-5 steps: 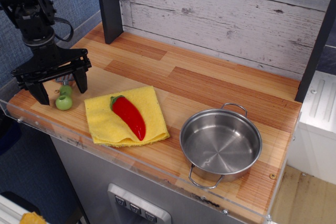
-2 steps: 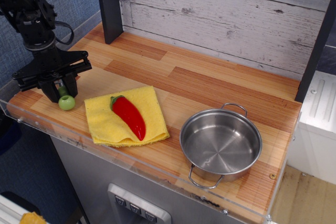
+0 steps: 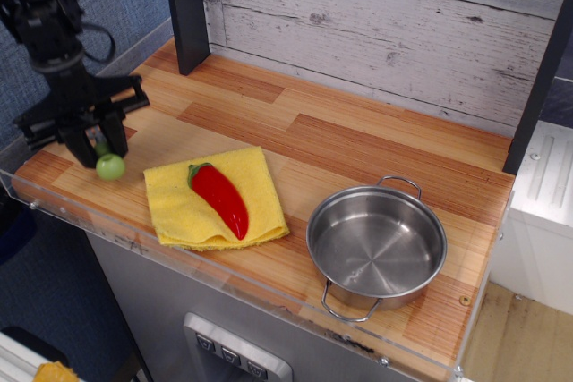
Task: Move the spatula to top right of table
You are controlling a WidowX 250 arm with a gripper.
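The spatula (image 3: 110,166) shows only its knobby light-green handle end, at the front left of the wooden table (image 3: 358,145). Its grey blade is hidden behind the gripper. My black gripper (image 3: 100,149) points down over the handle, with its fingers closed on either side of it. The round green knob sticks out just below the fingertips. I cannot tell whether the spatula touches the table or hangs slightly above it.
A red pepper (image 3: 220,198) lies on a yellow cloth (image 3: 179,207) just right of the gripper. A steel pot (image 3: 376,243) stands at the front right. A dark post (image 3: 185,11) stands at the back left, and a whitewashed plank wall runs behind.
The gripper came down open over the green handle and closed on it. Since then the gripper and the handle have shifted slightly up and to the left.
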